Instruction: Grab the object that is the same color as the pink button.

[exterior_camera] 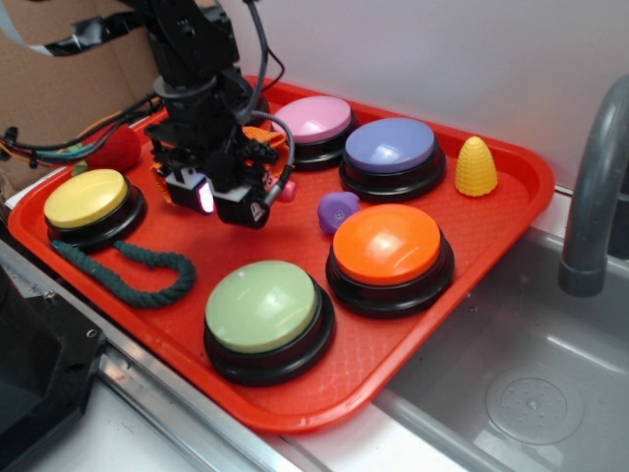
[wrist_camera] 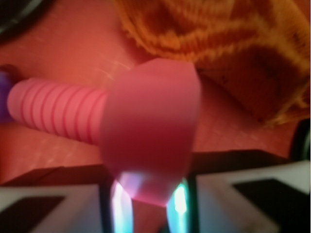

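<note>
The hot-pink toy bolt fills the wrist view, its wide head wedged between my two fingertips and its ribbed shaft pointing left. In the exterior view only a bit of the bolt sticks out to the right of my gripper. The gripper is shut on the bolt's head, low over the red tray. I cannot tell whether the bolt still touches the tray. The pale pink domed button stands at the back, just beyond the gripper.
A purple lumpy toy lies right of the gripper, and an orange cloth just behind it. Lavender, orange, green and yellow buttons, a green rope and a yellow corn toy share the tray. A sink faucet stands at right.
</note>
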{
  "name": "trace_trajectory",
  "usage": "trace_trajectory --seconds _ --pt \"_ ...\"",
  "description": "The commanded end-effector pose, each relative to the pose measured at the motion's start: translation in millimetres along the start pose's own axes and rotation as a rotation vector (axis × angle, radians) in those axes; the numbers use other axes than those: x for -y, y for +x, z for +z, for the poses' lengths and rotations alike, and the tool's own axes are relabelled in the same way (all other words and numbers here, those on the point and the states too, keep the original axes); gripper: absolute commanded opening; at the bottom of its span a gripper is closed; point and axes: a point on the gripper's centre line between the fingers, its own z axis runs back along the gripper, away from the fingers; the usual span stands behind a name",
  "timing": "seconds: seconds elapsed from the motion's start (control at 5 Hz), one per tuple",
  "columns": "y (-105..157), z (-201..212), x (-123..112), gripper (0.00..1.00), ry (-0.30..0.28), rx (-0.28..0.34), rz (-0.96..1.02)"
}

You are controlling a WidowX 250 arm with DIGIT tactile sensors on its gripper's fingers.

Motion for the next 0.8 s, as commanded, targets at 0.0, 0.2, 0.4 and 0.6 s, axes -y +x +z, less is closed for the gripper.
trace_trajectory --seconds 0.0,0.2,0.4,0.6 --pt "5 97 -21 0.0 -0.112 0.057 -0.081" --pt "9 123 -36 0.0 -0.164 0.074 -0.053" --pt "15 143 -48 0.0 -0.202 0.128 -0.02" --pt "20 140 -42 0.0 -0.173 0.125 -0.025"
